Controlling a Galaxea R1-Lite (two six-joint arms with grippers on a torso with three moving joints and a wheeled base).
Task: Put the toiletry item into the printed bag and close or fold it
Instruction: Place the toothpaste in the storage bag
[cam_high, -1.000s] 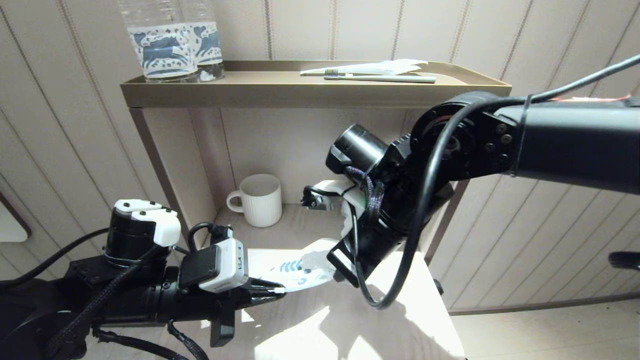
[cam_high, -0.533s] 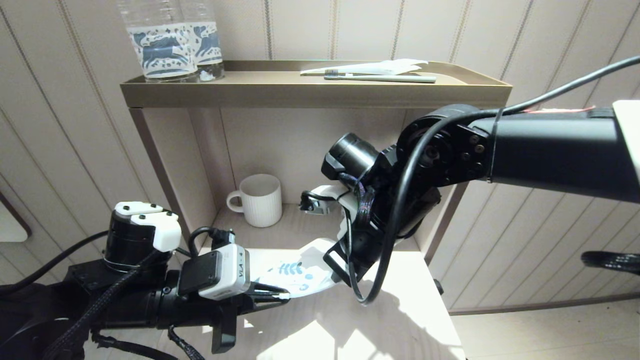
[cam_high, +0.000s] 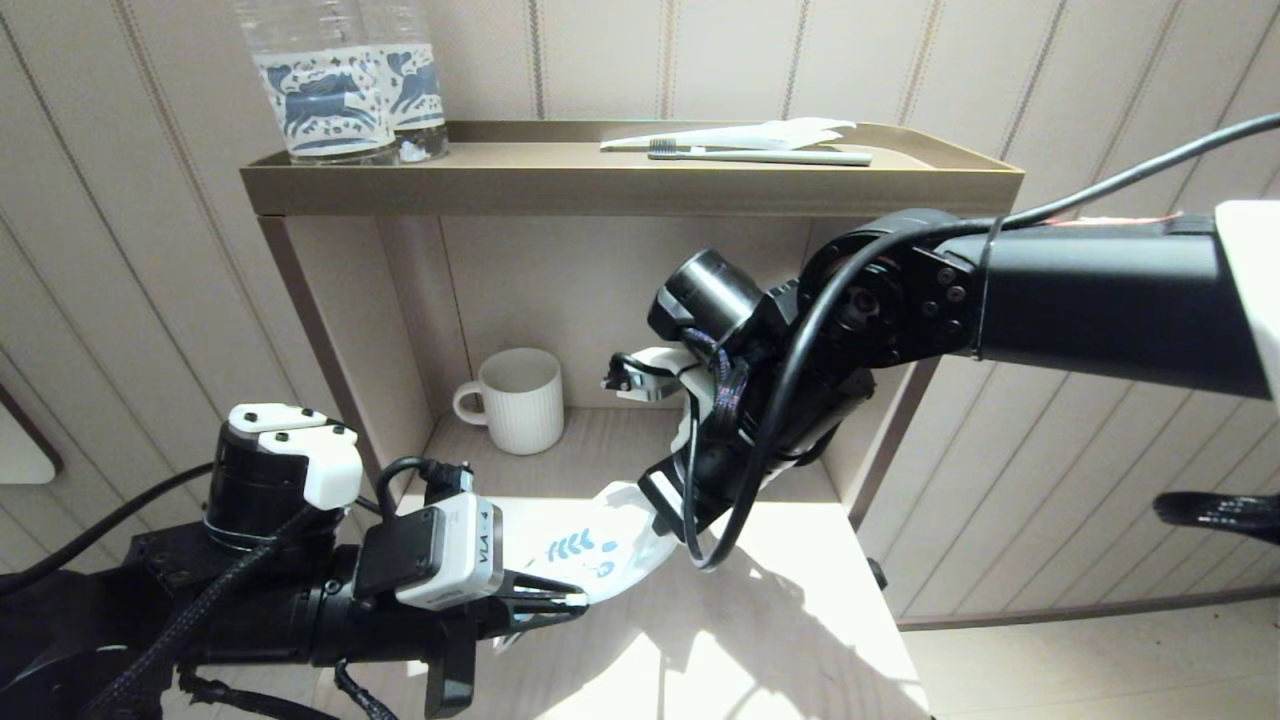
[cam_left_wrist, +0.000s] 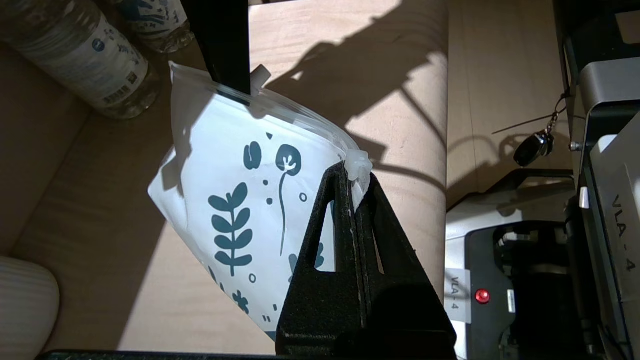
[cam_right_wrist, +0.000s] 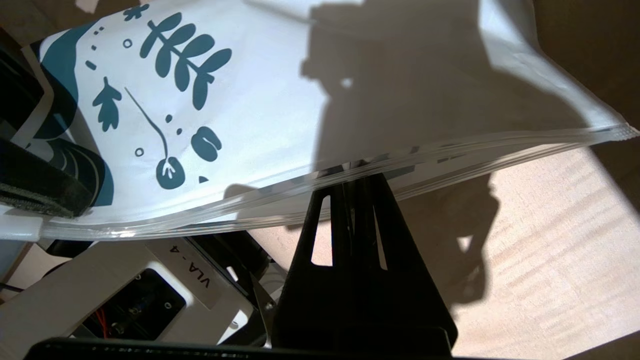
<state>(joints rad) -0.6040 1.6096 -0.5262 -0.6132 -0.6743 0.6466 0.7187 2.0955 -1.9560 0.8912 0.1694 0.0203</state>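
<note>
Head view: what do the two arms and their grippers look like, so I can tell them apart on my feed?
Both arms are matte black with round joint housings and loose black cables. The left gripper has slim black triangular fingers with slot cutouts; behind it sits a white and black camera box marked VLA-4 and a white cap. The right gripper has matching fingers, braided cable and a white bracket.

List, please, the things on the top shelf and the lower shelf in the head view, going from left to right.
Top shelf: clear bottles with blue labels → grey-green toothbrush. Lower shelf: left gripper → white mug → printed bag → right gripper.
</note>
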